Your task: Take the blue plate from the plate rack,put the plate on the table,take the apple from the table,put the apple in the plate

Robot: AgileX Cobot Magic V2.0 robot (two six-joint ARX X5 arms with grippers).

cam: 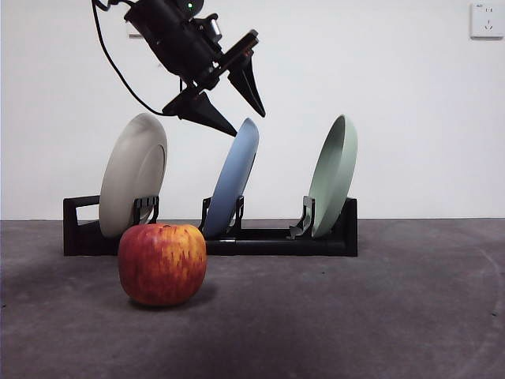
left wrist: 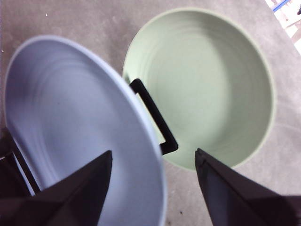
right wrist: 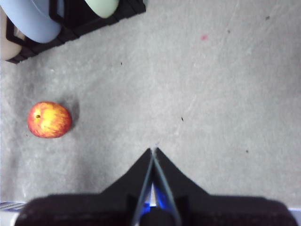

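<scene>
The blue plate stands upright in the middle slot of the black plate rack. My left gripper is open and hangs just above the blue plate's top rim, one jaw on each side. In the left wrist view the blue plate rises between my jaws, with the gripper around its rim. The apple sits on the table in front of the rack's left part. My right gripper is shut and empty, high over bare table, apart from the apple.
A cream-white plate stands in the rack's left slot and a pale green plate in the right slot, also large in the left wrist view. A white wall stands behind the rack.
</scene>
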